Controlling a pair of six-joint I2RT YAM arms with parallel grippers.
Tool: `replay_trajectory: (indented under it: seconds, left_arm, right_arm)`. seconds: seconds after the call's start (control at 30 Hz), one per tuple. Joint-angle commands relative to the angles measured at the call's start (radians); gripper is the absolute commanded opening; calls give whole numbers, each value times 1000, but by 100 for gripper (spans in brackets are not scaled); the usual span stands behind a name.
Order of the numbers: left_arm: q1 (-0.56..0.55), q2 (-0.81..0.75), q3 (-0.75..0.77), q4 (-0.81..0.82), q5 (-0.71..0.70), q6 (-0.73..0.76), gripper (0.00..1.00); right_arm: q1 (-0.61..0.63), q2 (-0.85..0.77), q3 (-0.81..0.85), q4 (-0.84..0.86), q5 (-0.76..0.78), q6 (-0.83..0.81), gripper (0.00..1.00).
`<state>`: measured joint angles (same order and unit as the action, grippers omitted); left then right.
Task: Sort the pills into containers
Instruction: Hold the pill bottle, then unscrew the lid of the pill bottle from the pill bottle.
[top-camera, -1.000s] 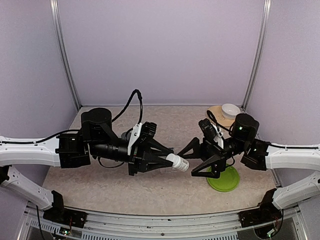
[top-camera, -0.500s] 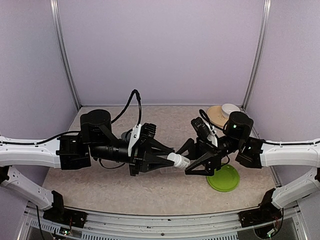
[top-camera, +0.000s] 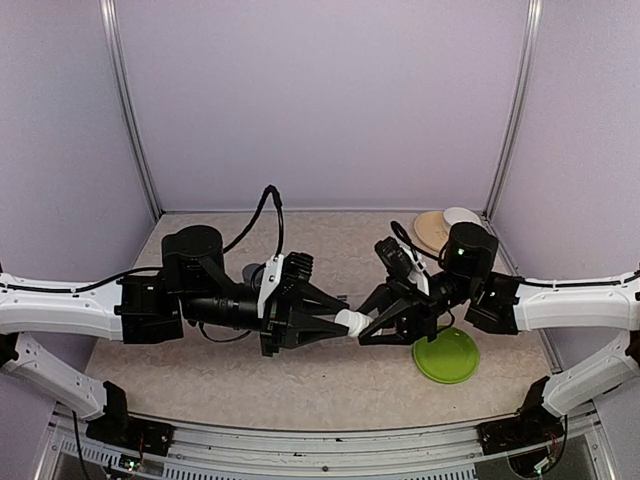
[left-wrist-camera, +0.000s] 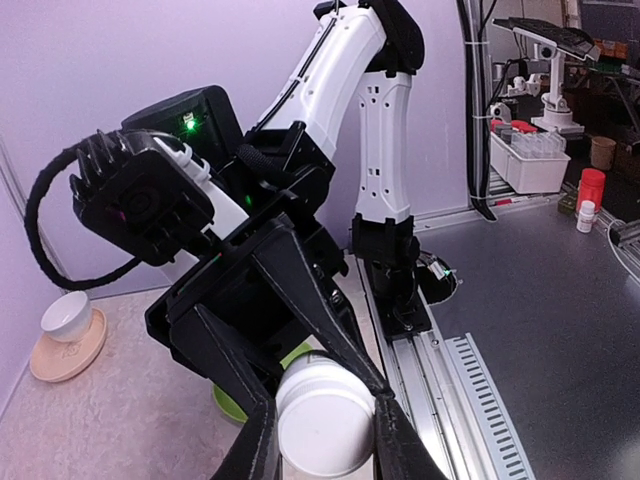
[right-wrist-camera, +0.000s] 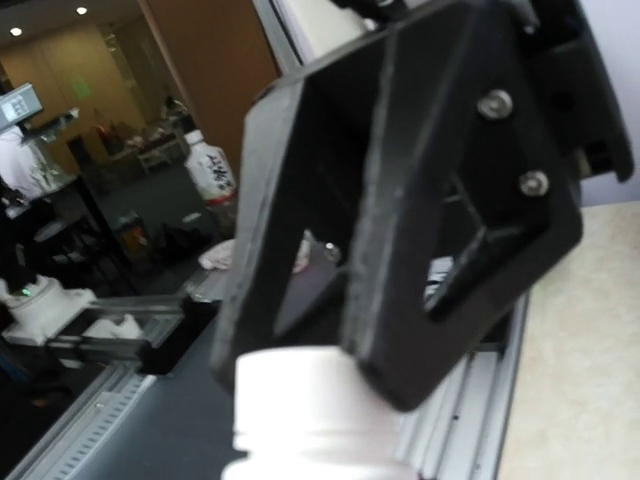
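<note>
The beige speckled table (top-camera: 250, 385) fills the lower half of the top view, closed in by pale lilac walls. The left arm (top-camera: 60, 305) enters from the left edge and the right arm (top-camera: 570, 300) from the right edge; both reach inward and meet nose to nose just right of the frame's centre, above the table.

A round green plate (top-camera: 447, 357) lies flat on the table at lower right, partly under the right arm's wrist. In the far right corner, near the wall post, a tan saucer (top-camera: 430, 228) carries a small white bowl (top-camera: 462, 215). The left wrist view shows the same pair at its left edge.

The left gripper (top-camera: 337, 324) is clamped on a white-capped bottle (left-wrist-camera: 325, 418), holding it roughly level with the cap end pointing toward the right of the top view. In the left wrist view the round cap sits at bottom centre, with that gripper's own fingers (left-wrist-camera: 252, 452) pressed to either side.

The right gripper (top-camera: 368, 326) has the cap end between its black triangular fingers (left-wrist-camera: 320, 310), which are drawn in and appear to touch the cap on both sides. In the right wrist view the cap sits at the bottom edge, right under the dark finger frames.

The pill organiser cannot be made out in any of the three views.
</note>
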<state>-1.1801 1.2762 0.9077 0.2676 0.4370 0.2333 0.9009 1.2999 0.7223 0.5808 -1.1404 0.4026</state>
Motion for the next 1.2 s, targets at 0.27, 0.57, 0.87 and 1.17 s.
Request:
replay_trajectory:
  seconds: [0.27,0.57,0.87,1.17]
  left_arm:
    - [22,102,117,-52,-361,-494,13]
    - [53,74,107,-43,-441,-665,58]
    - [185,70,26,254,-164,-644,99]
    - [191,134,-2,402,55,-649,99]
  right_arm:
    - [7,-92,65,-360,568,-353,1]
    - [10,-135,30,-273,764,-359,0]
    - [51,-92,33,-173,716,-242,0]
    - [63,-27,44,-102,728,-162,0]
